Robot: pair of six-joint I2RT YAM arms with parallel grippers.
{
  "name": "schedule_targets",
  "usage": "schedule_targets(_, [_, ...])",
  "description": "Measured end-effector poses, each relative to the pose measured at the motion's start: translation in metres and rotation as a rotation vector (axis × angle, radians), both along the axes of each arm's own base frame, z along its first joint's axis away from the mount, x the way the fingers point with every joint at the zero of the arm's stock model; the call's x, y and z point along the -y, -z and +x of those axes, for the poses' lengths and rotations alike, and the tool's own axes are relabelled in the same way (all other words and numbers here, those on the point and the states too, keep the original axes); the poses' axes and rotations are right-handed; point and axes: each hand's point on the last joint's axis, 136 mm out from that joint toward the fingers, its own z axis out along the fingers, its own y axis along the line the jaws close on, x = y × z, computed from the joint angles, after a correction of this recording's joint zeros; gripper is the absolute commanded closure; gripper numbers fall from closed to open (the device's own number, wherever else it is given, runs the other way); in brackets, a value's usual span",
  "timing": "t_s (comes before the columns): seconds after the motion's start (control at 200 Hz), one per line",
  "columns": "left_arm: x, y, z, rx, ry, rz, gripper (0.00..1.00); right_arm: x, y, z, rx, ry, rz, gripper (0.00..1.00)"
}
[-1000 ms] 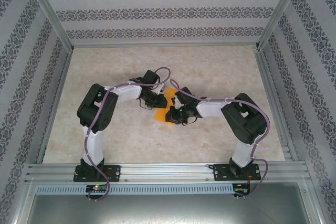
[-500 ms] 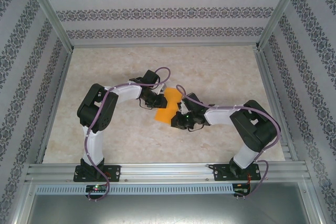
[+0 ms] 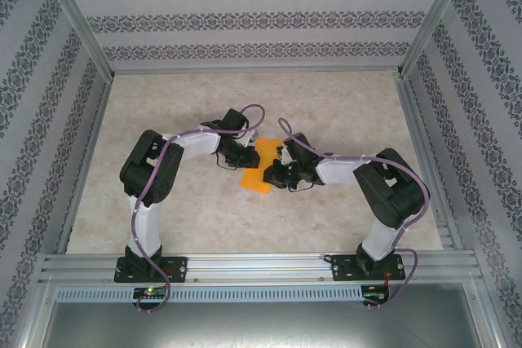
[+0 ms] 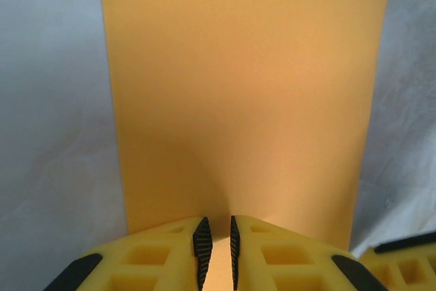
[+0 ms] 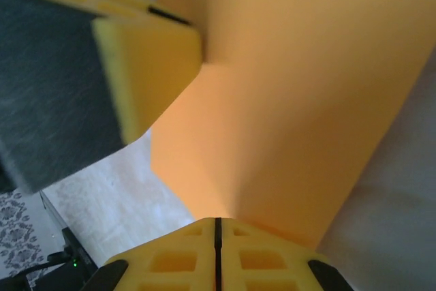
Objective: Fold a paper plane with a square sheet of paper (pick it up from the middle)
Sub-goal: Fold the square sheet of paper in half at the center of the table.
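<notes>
Mid-frame, the left gripper (image 4: 214,253) holds the orange paper (image 3: 259,170) down and the shut right gripper moves just above it; open table (image 3: 326,103) lies all around.

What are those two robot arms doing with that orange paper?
They are working on folding a paper plane. The left gripper is pressing down on the thin orange-yellow sheet of paper, and the right gripper is shut and moving just above it, while the sheet lies under the two grippers on the middle of the pale marbled table. Neither one is pinching the paper. It looks like a plain rectangle, not a pointed plane yet.
</notes>
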Motion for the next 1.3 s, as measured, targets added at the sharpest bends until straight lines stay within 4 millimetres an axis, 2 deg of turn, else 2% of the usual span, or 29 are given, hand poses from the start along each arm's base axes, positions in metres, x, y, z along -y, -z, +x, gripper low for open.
schedule_targets(0.155, [0.000, 0.000, 0.000, 0.000, 0.000, 0.000, 0.77, 0.010, 0.012, -0.007, -0.029, -0.020, -0.055, 0.91])
schedule_targets(0.45, [0.000, 0.000, 0.000, 0.005, 0.008, 0.001, 0.77, 0.039, 0.008, -0.017, -0.054, -0.011, -0.126, 0.90])
schedule_targets(0.55, [0.000, 0.000, 0.000, 0.005, 0.010, 0.002, 0.77, 0.046, 0.005, -0.012, -0.053, 0.015, -0.125, 0.90])
schedule_targets(0.684, [0.000, 0.000, 0.000, 0.004, 0.010, 0.001, 0.77, 0.044, -0.005, 0.006, -0.020, 0.047, -0.099, 0.89])
schedule_targets(0.829, [0.000, 0.000, 0.000, 0.004, 0.011, -0.001, 0.76, 0.024, -0.021, 0.047, 0.056, 0.067, -0.048, 0.88])
schedule_targets(0.984, [0.000, 0.000, 0.000, 0.004, 0.013, -0.001, 0.76, 0.015, -0.014, 0.081, 0.069, 0.085, -0.041, 0.88])
schedule_targets(1.164, [0.000, 0.000, -0.001, 0.009, 0.014, -0.004, 0.77, 0.027, 0.010, 0.092, 0.028, 0.116, -0.069, 0.87])
schedule_targets(1.299, [0.000, 0.000, -0.001, 0.011, 0.014, -0.005, 0.76, 0.033, 0.010, 0.096, 0.042, 0.113, -0.076, 0.87])
